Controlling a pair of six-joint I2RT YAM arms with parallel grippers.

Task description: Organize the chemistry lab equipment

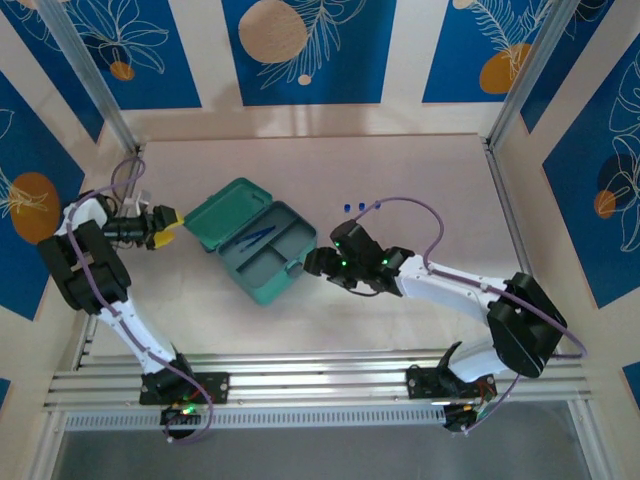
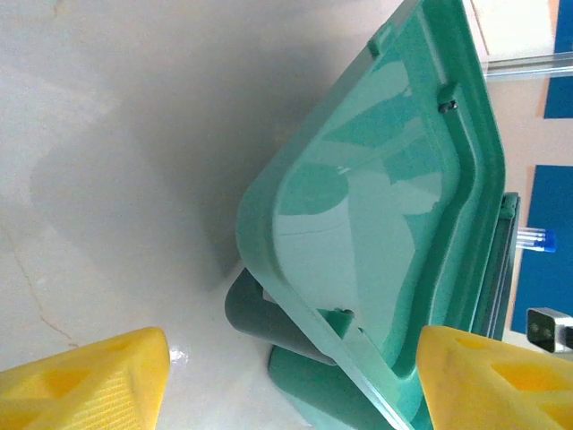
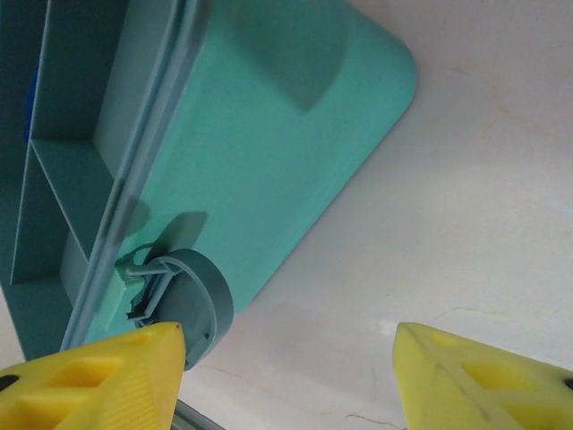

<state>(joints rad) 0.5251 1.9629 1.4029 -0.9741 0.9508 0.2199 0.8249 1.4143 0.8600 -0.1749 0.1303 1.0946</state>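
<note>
So, top view: left gripper (image 1: 170, 224) was open just off the lid's (image 1: 228, 212) outer corner. Right gripper (image 1: 318, 263) was open at the case's (image 1: 262, 262) opposite corner, tweezers (image 1: 258, 237) inside, tubes (image 1: 352, 206) loose beyond it.
Left wrist: lid dead ahead, jaws spread.
Right wrist: case corner ahead, nothing gripped.
Looked mid-packing; next probably needs a fine pinch on a tube.

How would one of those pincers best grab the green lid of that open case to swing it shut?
I'd take the teal hinged plastic lid by its thin free rim, at the corner facing the left pincer, coming from the left. The lid stands tilted up off the table, leaving that edge exposed; its opposite edge joins the dark-green divided tray.
</note>
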